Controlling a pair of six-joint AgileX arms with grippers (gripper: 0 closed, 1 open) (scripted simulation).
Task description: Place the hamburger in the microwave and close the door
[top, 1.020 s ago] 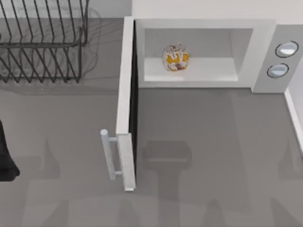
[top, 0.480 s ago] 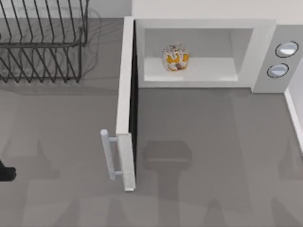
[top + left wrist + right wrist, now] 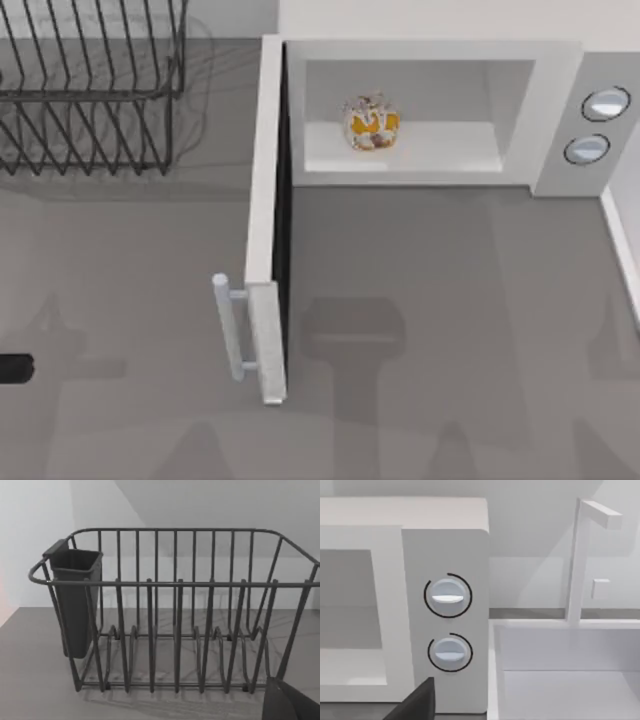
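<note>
We are seeing the small mottled orange hamburger (image 3: 371, 123) sitting inside the white boxy microwave (image 3: 430, 50); its flat white door (image 3: 266, 220) is standing open toward our left claw (image 3: 14, 369) at the counter's left edge, nearer than the right, fingers' state untellable.

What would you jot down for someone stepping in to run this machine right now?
Left claw: at the table's left edge, near the wire rack; whether it is open or shut cannot be told.
Right claw: just a dark sliver in the right wrist view, facing the knobs; state cannot be told.
The hamburger sits on the floor of the microwave cavity, toward its left.
The door stands wide open, handle untouched.
Done: burger in.
Left: swing the door shut, probably with the left arm, which is nearer.
</note>
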